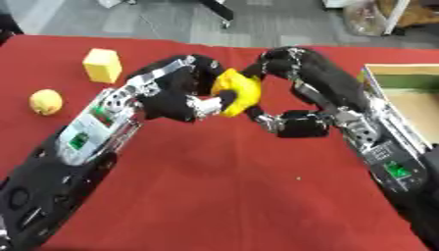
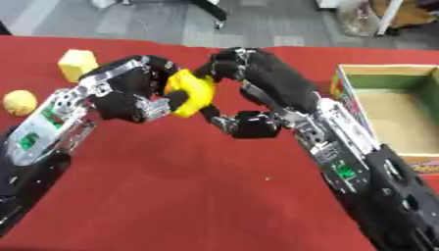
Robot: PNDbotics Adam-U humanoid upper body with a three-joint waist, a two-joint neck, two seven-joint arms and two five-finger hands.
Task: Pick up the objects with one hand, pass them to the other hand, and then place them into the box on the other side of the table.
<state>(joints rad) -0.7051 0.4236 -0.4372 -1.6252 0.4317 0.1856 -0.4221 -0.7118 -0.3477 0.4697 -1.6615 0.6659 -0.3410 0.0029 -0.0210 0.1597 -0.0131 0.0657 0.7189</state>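
While both arms meet over the middle of the red desk (image 1: 223,196), a yellow object (image 1: 238,91) sits between the two hands, just above centre of the frame. The left hand (image 1: 176,98) comes in from the lower left, its fingers and thumb curled round the left side of the yellow object. The right hand (image 1: 296,66) arches in from the right; its fingertips touch the object's upper right edge and its thumb reaches under toward the lower side, so both hands have hold of it at once. The object is lifted clear of the cloth.

At the upper left of the frame a yellow cube (image 1: 102,65) stands on the desk, near the left forearm but apart from it. Lower, at the left edge, a small round yellow fruit (image 1: 45,102) lies alone, well apart from the hands.

At the right edge sits the open cardboard box (image 2: 420,71), its near wall just beside the right forearm, which lies along the box's left side. Its inside looks empty, with green walls and a pale tan floor, as far as can be seen.

Open red cloth fills the lower middle of the frame between the two arms, with only a tiny pale speck (image 1: 298,178) on it. The desk's far edge runs across the top, grey floor (image 1: 163,19) beyond it.
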